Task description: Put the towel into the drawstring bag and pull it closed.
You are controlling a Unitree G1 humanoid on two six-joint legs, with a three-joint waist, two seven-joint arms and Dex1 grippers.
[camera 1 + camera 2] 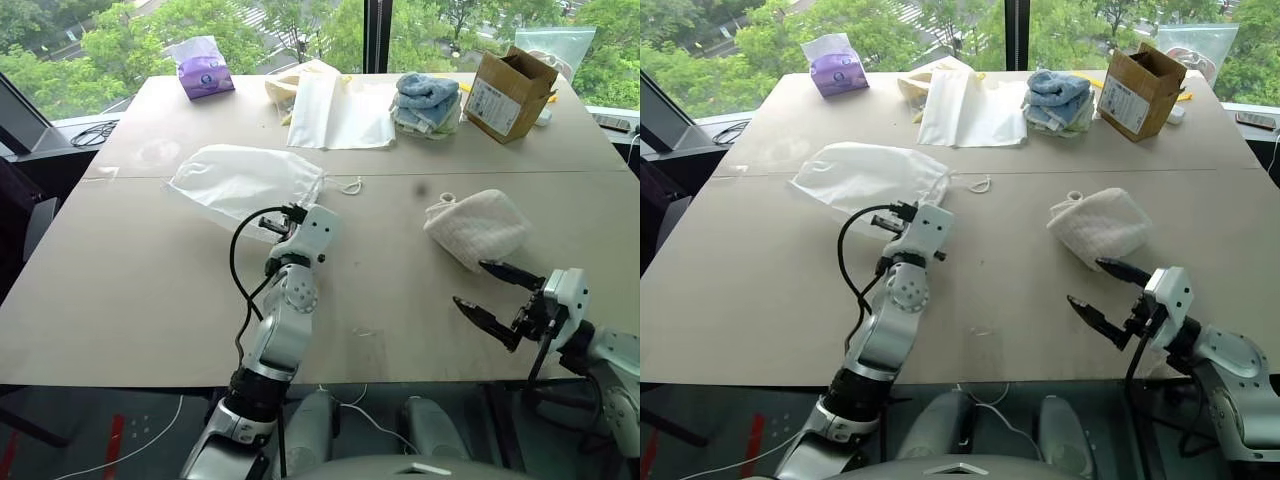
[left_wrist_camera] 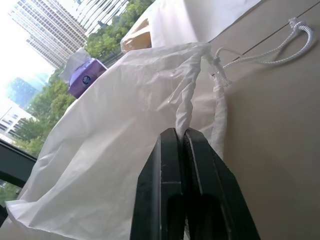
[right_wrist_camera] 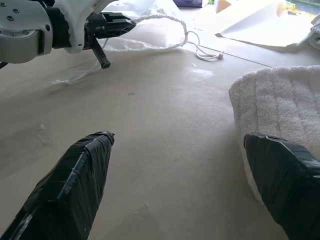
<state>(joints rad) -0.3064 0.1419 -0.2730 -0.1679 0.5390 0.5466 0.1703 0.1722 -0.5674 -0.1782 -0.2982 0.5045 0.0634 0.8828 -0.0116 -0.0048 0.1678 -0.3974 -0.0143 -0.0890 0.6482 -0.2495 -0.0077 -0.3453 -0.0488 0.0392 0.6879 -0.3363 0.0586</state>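
Closest to the camera is the right gripper [image 1: 497, 296], hanging low over the near edge of the bench [image 1: 120, 300] with its jaws spread wide and nothing in them. It's moving just short of the towel [image 1: 478, 226], one finger nearly beside the cloth's near edge in the right wrist view, so it looks lined up to scoop that towel next rather than gripping anything yet. The towel itself sits bunched on the bench's right half, well apart from the drawstring bag [image 1: 243, 178], which lies flat on the left half with its cords [image 1: 347, 186] trailing toward the middle. The left gripper [image 2: 184, 136] has its jaws clamped tight on a twisted bit of the bag's fabric right at the mouth, near where the cords come out. Best guess is that it's pinching one lip so the mouth can be lifted open for the towel. Further back there's a flat white bag [image 1: 335, 112], a stack of blue cloths [image 1: 427, 102], a cardboard box [image 1: 508, 92] and a purple tissue pack [image 1: 203, 68], none of them involved.
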